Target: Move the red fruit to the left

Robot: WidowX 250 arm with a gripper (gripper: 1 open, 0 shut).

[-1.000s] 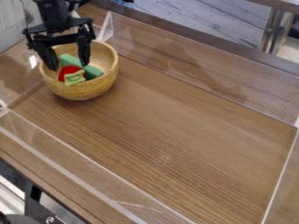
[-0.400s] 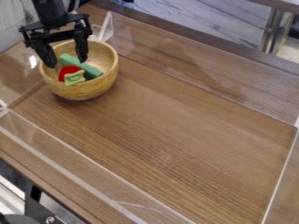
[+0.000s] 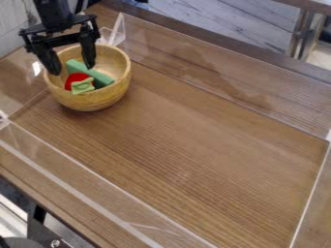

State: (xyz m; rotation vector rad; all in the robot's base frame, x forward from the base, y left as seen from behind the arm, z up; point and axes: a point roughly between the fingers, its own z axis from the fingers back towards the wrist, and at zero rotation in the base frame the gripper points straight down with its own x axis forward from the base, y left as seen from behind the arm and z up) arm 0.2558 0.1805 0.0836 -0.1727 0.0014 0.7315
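Note:
The red fruit point(image 3: 77, 82) lies inside a wooden bowl point(image 3: 88, 98) at the table's far left, its red body partly covered by green pieces point(image 3: 88, 76) in the same bowl. My black gripper point(image 3: 70, 54) hangs just above the bowl's back rim, slightly to the fruit's upper left. Its fingers point(image 3: 52, 59) are spread open with nothing between them. Part of the fruit is hidden by the green pieces and the bowl's wall.
The wooden table point(image 3: 195, 145) is ringed by a low clear plastic wall point(image 3: 220, 92). A grey plank floor and a table leg point(image 3: 305, 39) show at the back right. Dark gear sits below the front left edge.
The gripper has risen a little and drifted left and away from the bowl, staying open. The fruit and bowl have not moved.

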